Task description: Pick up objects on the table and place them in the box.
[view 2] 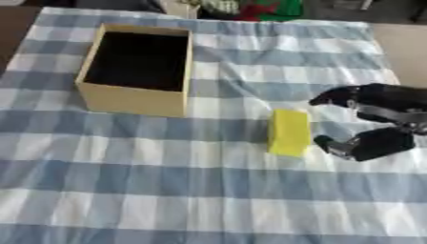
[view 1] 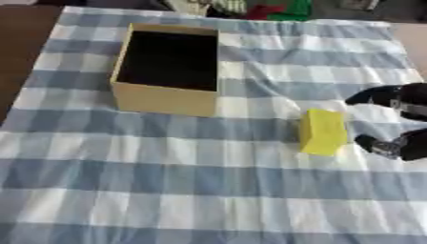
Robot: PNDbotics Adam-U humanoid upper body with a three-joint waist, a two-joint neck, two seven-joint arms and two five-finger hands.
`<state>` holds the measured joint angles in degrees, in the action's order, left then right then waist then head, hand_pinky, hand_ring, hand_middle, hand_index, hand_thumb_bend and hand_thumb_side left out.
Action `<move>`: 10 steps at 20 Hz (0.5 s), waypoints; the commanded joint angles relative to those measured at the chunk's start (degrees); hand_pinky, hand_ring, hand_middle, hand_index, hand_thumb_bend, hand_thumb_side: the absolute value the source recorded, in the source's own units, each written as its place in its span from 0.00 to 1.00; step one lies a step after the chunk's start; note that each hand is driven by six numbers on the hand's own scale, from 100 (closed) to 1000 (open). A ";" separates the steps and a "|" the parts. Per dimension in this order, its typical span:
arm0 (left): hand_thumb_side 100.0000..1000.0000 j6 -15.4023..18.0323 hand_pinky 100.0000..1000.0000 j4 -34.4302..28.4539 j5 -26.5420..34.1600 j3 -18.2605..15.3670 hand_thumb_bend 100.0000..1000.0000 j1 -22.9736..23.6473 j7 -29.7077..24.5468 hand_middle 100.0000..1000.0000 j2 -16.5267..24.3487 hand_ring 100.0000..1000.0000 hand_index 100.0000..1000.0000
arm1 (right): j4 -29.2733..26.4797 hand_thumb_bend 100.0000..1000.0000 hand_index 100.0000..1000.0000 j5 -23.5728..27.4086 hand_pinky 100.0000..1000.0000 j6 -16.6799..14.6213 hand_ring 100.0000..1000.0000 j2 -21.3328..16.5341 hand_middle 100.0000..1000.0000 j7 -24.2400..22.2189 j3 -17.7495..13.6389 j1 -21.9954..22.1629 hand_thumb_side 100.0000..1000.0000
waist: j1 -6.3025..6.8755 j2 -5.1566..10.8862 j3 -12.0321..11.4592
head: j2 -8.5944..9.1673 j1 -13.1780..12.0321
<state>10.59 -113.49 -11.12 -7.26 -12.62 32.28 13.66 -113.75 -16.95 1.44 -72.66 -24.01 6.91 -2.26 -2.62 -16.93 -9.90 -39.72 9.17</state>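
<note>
With its fingers [view 2: 333,96] spread apart just beside the yellow block [view 2: 289,132], not touching, the right hand [view 2: 380,121] could nudge it sideways across the checked cloth [view 2: 208,190] when closing.

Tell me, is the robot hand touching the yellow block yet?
Apart: the right eye view shows checked cloth between the robot hand and the yellow block.

Right hand [view 2: 377,119] enters from the right; fingers [view 2: 333,96] spread (thumb below), holding nothing.

Right hand [view 2: 380,121]: cut off at right edge — wrist unseen.
Box [view 2: 133,102] interior: dark — contents indiscernible.
Far clutter [view 2: 250,8]: blurred.
</note>
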 commanded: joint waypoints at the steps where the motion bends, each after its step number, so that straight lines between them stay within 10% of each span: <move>1: 0.61 0.04 0.93 -1.10 0.09 0.20 0.14 -0.20 -0.33 0.55 1.54 0.58 0.61 | -0.84 0.13 1.00 0.60 0.98 0.64 1.00 -3.15 0.93 0.65 -0.05 -1.15 0.77 | -0.08 1.03 -0.07 | 0.03 0.22; 10: 0.61 0.03 0.93 -1.10 0.24 0.36 0.14 -0.49 -0.68 0.55 1.42 0.58 0.61 | -0.84 0.21 1.00 -2.66 0.96 1.02 1.00 -3.73 0.92 2.97 2.45 -3.13 0.81 | -0.14 0.80 -0.32 | 0.46 1.04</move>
<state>10.57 -113.49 -11.04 -6.95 -12.62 31.80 13.66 -113.75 -18.58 2.31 -73.99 -21.71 9.74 -4.82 -2.89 -16.94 -10.21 -39.65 9.96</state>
